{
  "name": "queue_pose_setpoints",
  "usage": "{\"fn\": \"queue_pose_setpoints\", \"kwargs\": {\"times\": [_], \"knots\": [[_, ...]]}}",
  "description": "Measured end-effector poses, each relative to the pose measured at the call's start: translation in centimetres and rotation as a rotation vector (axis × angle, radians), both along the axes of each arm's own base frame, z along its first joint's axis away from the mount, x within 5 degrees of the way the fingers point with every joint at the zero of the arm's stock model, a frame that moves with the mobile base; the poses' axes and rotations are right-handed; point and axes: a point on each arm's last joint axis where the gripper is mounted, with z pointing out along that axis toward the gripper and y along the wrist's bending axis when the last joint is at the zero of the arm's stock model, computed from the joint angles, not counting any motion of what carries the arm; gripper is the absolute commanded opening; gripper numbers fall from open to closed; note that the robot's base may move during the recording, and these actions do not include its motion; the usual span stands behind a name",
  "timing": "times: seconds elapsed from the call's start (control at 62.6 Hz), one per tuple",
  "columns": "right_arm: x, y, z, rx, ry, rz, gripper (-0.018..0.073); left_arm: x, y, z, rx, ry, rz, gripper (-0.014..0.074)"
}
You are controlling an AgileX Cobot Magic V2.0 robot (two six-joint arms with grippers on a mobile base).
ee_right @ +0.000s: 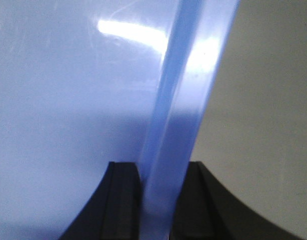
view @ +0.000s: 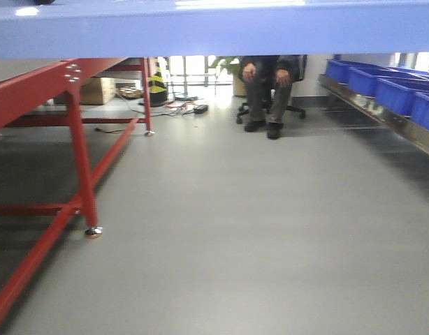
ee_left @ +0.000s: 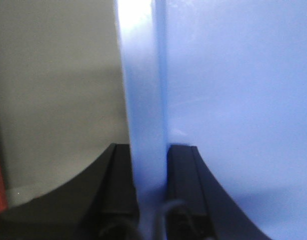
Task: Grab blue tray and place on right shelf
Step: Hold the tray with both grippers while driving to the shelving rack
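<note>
Left claw (ee_left: 151, 151) and right claw (ee_right: 161, 169) clamp blue tray (view: 214, 31) rims.

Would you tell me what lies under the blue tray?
Below the blue tray is bare grey floor, with a red table left and a shelf of blue bins right. The tray hides the seated person's upper body.

The grey floor (view: 221, 230) carries a red table (view: 33, 87), whose near foot (view: 93, 232) rests flat on it. Behind the table sits a cardboard box (view: 97, 91). Just past the table's far leg stands a striped cone (view: 157, 87), and cables (view: 183, 108) lie loose to the right of that leg. Farther right are a seated person's shoes (view: 263, 128). Well apart from the table, across the floor, a shelf (view: 382, 115) carries blue bins (view: 393, 91) in a row.
</note>
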Motion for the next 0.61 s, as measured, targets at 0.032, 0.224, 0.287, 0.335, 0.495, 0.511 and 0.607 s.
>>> {"fn": "queue_pose_setpoints", "kwargs": {"times": [0.032,0.224,0.287,0.335,0.495,0.511,0.607], "knots": [[0.00,0.00,0.00,0.000,0.000,0.000,0.0056,0.00,0.00,0.00,0.000,0.000,0.000,-0.0048],[-0.06,-0.04,0.03,0.000,0.000,0.000,0.0056,-0.01,-0.02,0.00,-0.002,0.001,0.000,-0.0048],[-0.06,-0.04,0.04,0.000,0.000,0.000,0.0056,-0.01,-0.02,0.00,-0.002,0.001,0.000,-0.0048],[-0.06,-0.04,0.04,0.000,0.000,0.000,0.0056,-0.01,-0.02,0.00,-0.002,0.001,0.000,-0.0048],[-0.06,-0.04,0.04,0.000,0.000,0.000,0.0056,-0.03,-0.01,-0.01,-0.001,0.003,0.000,-0.0048],[-0.06,-0.04,0.04,0.000,0.000,0.000,0.0056,-0.04,0.00,-0.02,0.000,0.005,0.000,-0.0048],[-0.06,-0.04,0.04,0.000,0.000,0.000,0.0056,-0.04,0.00,-0.02,0.000,0.004,0.000,-0.0048]]}}
